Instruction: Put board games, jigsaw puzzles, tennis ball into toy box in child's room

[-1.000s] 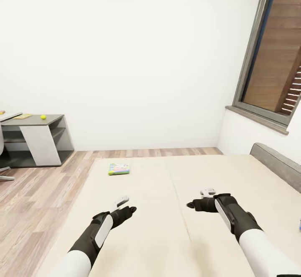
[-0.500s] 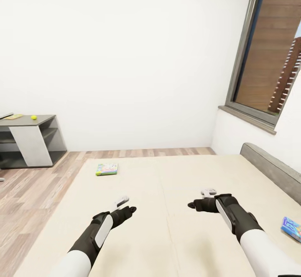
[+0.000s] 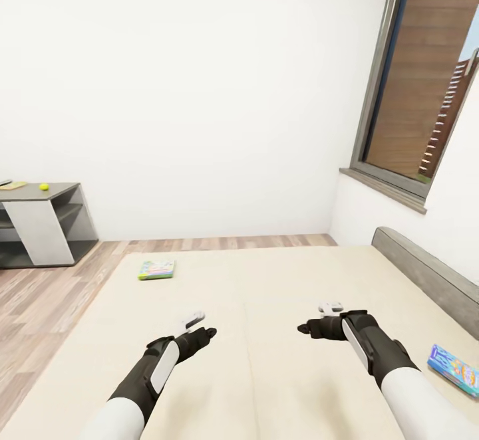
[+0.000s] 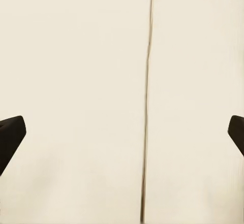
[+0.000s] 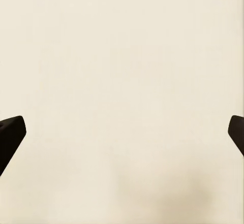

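A home bedroom: a wide cream bed fills the foreground, its grey headboard at three o'clock, a window at two, plank floor and low desk at ten.

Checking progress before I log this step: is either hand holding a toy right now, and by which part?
Nothing is held. The left hand and right hand both hang open and empty over the bed.

Wide cream bed with a seam down its middle — green board game lying flat near the far left corner, blue board game flat by the right edge. Farther left, low dark-grey table bearing a tennis ball.
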You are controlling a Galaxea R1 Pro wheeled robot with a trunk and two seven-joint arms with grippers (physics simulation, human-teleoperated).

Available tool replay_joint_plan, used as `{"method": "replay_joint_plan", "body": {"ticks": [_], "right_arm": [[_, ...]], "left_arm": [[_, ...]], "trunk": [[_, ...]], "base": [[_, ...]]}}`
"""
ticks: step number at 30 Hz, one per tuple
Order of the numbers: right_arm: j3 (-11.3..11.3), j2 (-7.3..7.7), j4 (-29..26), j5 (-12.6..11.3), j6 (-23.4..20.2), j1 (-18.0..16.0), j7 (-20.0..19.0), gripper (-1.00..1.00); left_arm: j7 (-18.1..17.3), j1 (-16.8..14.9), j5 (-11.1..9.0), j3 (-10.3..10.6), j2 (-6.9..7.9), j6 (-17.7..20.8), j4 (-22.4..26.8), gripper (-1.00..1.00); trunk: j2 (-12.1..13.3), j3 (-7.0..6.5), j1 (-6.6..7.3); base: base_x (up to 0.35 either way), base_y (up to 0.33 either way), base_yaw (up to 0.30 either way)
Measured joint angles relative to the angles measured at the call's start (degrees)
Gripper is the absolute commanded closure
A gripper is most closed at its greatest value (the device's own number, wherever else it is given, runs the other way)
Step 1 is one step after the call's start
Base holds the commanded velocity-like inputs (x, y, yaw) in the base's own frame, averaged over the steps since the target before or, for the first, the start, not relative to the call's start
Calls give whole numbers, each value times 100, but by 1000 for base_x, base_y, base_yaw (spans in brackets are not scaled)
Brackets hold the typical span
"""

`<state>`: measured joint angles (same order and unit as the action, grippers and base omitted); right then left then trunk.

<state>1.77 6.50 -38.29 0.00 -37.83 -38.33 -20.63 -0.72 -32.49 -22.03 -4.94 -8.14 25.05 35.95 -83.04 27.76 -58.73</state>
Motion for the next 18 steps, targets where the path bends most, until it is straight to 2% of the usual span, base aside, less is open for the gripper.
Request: {"method": "replay_joint_plan", "body": {"ticks": [9, 18], "right_arm": [[-5, -10, -38, -3, -22, 8, 2, -100], [-13, -12, -58, -2, -28, 11, 2, -100]], "left_arm": [[-7, 0, -1, -4, 6, 1, 3, -100], [-13, 0, -2, -6, 7, 1, 1, -100]], "trunk": [[0, 0, 0], [0, 0, 0]], "base": [[0, -37, 117], [0, -11, 47]]}}
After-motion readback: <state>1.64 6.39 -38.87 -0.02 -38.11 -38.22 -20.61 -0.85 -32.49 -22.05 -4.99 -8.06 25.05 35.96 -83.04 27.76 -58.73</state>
